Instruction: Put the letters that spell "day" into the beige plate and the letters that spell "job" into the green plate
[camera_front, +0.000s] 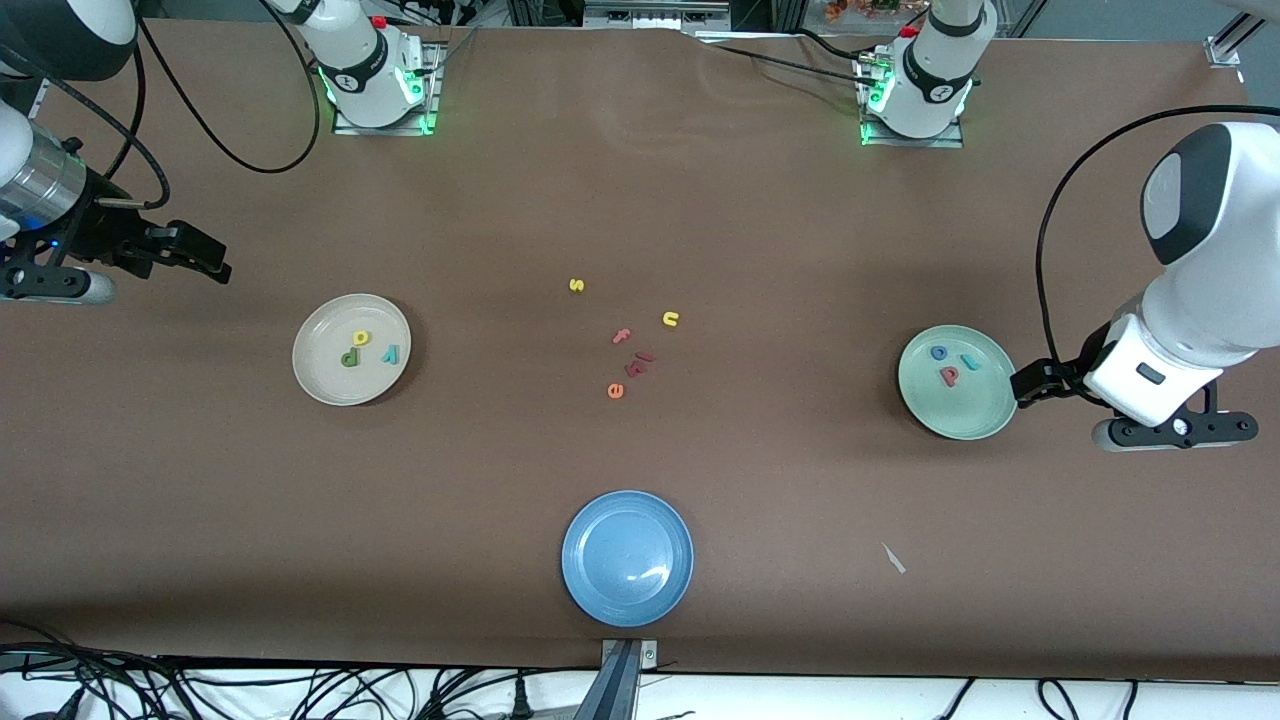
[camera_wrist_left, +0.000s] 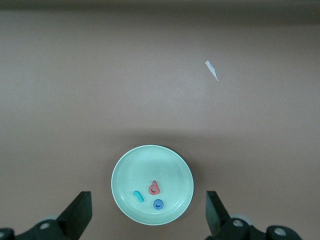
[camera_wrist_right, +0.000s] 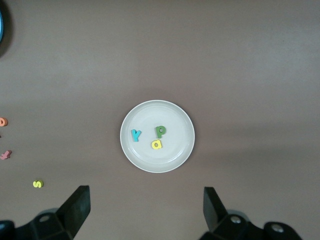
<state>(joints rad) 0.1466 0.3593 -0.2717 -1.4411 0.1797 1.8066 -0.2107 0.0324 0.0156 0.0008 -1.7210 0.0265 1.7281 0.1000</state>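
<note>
Beige plate (camera_front: 351, 349) lies toward the right arm's end of the table and carries three letters: green d (camera_front: 349, 357), yellow a (camera_front: 361, 338) and teal y (camera_front: 391, 352). All three rest inside the rim, close together but apart.

Green plate (camera_front: 957, 382) lies toward the left arm's end and carries the blue o (camera_front: 939, 352), red b (camera_front: 950, 375) and teal j (camera_front: 969, 363), likewise inside the rim.

Right gripper (camera_wrist_right: 145, 210) hangs over bare table near the beige plate, fingers (camera_wrist_right: 77, 205) wide apart and holding nothing. In its wrist view the plate sits ahead of the fingertips, centred on the gap between them.

Left gripper (camera_wrist_left: 149, 212) hangs at the edge of the green plate, fingers (camera_wrist_left: 80, 207) wide apart and empty. The plate sits between and just ahead of the fingertips.

Loose letters remain mid-table, well apart from both grippers: yellow s (camera_front: 576, 285), yellow u (camera_front: 670, 319), pink f (camera_front: 621, 336), orange e (camera_front: 615, 391), and two dark red pieces (camera_front: 638, 364) too small to read with confidence. None belongs to either word.

Judgement: both words appear complete in their plates. No letter of the task lies outside for either arm to reach, so no further pick seems called for. Blue plate (camera_front: 627, 557) stands unused, nearest the front camera.
</note>
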